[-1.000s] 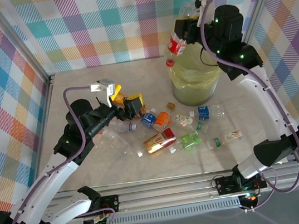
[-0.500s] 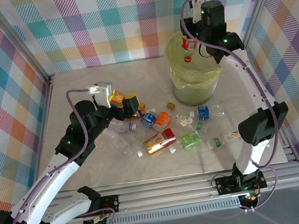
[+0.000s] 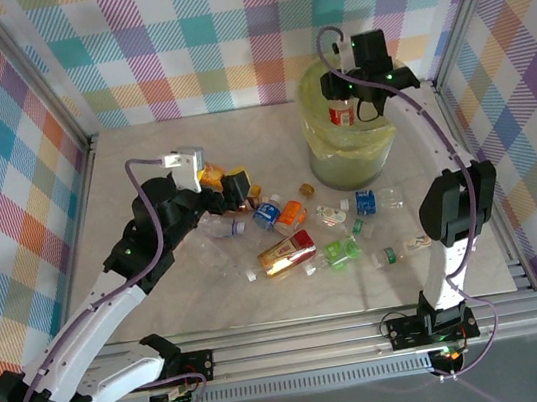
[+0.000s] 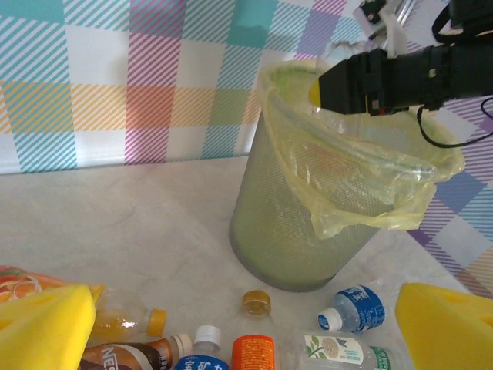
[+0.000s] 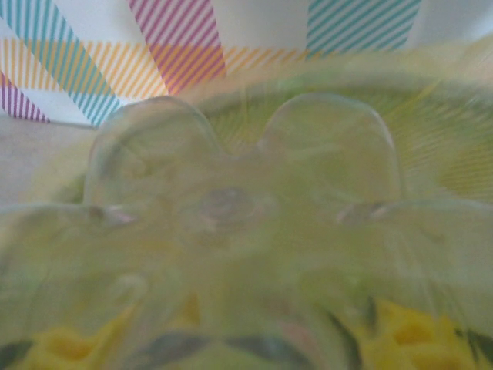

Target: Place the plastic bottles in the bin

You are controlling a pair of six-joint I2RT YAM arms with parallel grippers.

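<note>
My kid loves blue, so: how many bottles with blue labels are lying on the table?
2. The left blue-labelled bottle lies mid-table beside the orange-labelled bottle; the right blue-labelled bottle lies near the base of the bin. The pile might hide more.

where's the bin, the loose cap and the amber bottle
bin (image 4: 293, 231), left wrist view, on its mesh wall
cap (image 4: 256, 302), left wrist view, on its top
amber bottle (image 3: 286, 252), top view, on its label

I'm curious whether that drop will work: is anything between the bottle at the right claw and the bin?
Nothing visible does. The bottle at the right claw hangs directly over the open mouth of the bin, with only its yellow-green bag lining beneath.
</note>
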